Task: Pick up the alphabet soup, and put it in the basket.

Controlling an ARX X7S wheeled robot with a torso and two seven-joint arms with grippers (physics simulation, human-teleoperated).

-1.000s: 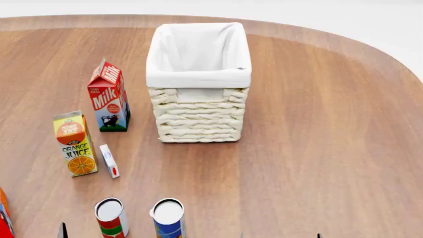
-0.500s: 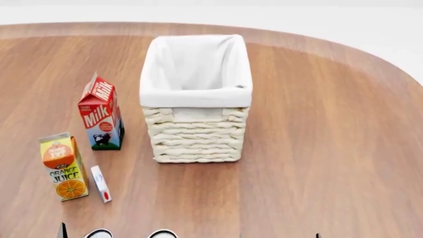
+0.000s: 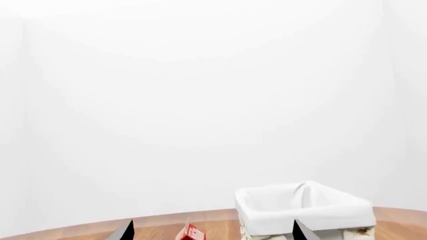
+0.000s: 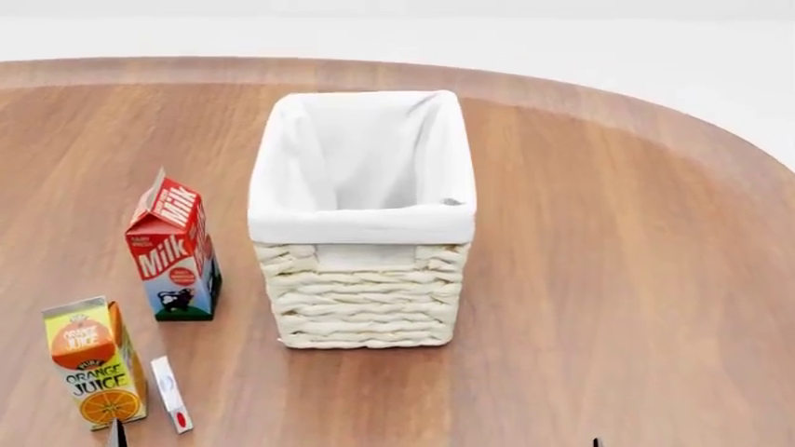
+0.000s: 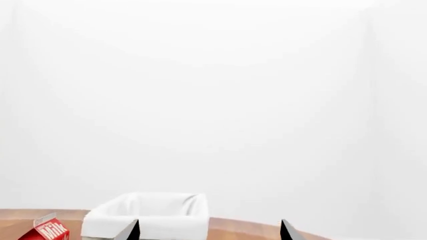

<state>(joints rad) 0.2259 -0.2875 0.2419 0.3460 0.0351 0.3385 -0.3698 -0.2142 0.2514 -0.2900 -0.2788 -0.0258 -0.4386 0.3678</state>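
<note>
Head view: the wicker basket (image 4: 361, 228) stands upright mid-desk (image 4: 621, 279), its white lining folded over the rim. Apart to its left stands a milk carton (image 4: 173, 250), nearer an orange juice carton (image 4: 95, 372) with a small white box (image 4: 171, 407) just beside it. The alphabet soup is out of sight.

Left wrist view: the left gripper (image 3: 212, 231) spreads wide, only two dark fingertips showing before the basket (image 3: 303, 210).

Right wrist view: the right gripper (image 5: 208, 230) likewise gapes wide, holding nothing.

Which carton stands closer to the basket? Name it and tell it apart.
The milk carton, red and white with a gabled top, stands just left of the basket. The orange juice carton sits farther left and nearer the robot.
</note>
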